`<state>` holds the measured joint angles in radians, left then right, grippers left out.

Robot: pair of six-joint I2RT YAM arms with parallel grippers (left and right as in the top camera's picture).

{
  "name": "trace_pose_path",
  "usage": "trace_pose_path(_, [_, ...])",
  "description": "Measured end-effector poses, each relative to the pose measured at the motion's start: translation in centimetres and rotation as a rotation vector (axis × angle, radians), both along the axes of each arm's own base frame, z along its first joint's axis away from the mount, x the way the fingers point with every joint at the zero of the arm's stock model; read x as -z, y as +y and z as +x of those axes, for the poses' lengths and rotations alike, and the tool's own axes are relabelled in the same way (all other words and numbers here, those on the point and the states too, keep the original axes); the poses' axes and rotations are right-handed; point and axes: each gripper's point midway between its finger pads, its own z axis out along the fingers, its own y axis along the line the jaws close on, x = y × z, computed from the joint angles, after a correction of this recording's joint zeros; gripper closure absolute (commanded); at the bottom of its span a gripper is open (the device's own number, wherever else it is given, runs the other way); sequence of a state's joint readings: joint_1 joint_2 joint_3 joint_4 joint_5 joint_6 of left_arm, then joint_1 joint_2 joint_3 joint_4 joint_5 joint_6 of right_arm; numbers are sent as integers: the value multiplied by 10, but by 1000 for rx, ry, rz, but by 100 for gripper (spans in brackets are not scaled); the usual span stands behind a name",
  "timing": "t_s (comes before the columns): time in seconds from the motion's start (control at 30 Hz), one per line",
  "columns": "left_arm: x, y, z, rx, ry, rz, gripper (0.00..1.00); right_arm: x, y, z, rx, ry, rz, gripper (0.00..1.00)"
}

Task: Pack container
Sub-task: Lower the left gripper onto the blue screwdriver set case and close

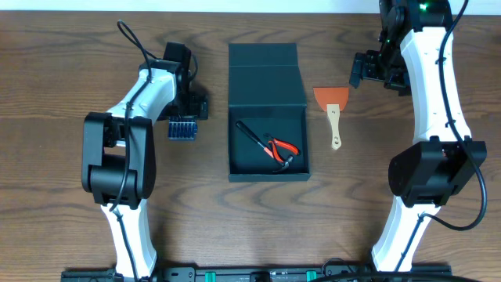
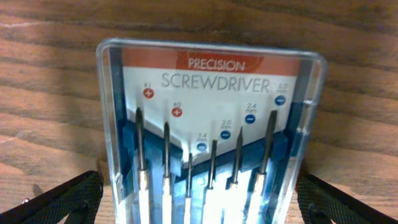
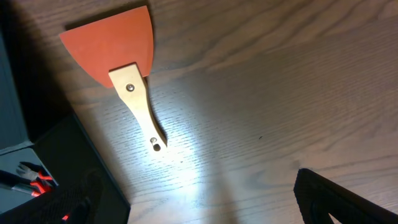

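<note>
You face a robotics lab bench: a white left arm [image 1: 149, 94] and right arm [image 1: 429, 86] on a base rail [image 1: 235, 274] flank a wood-grain worktop [image 1: 63, 63] bearing pliers [image 1: 280, 147], a scraper [image 1: 332, 106] and a screwdriver set [image 1: 181, 129].

A bench [image 1: 70, 47] of mid-brown wood fills nearly the whole overhead view, its darker grain running in long wavy streaks from side to side. Past its far edge shows a narrow pale strip [image 1: 235, 5], too thin to tell whether wall or floor, and a dark rail [image 1: 258, 273] lies across the near edge. In the right wrist view a bright patch [image 3: 193, 174] of glare whitens the wood, with deep shadow towards the left.
</note>
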<state>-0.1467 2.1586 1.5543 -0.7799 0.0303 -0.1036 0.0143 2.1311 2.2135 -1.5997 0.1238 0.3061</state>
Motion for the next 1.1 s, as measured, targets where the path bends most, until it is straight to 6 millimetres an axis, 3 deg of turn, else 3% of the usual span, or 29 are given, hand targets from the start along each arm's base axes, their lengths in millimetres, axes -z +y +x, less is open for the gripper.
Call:
trace_pose_path(0.7, [1,-3,-7,2,33,-22,0,0,0,0,0,0,0,1])
trace_pose_path(0.8, [1,-4,-8,2,33,-26,8,0,0,0,0,0,0,1])
trace_pose_path(0.93, [1,-4,-7,2,33,-25,29,0,0,0,0,0,0,1])
trace_pose_path(1.1, [1,-4,-8,9,33,-24,34,0,0,0,0,0,0,1])
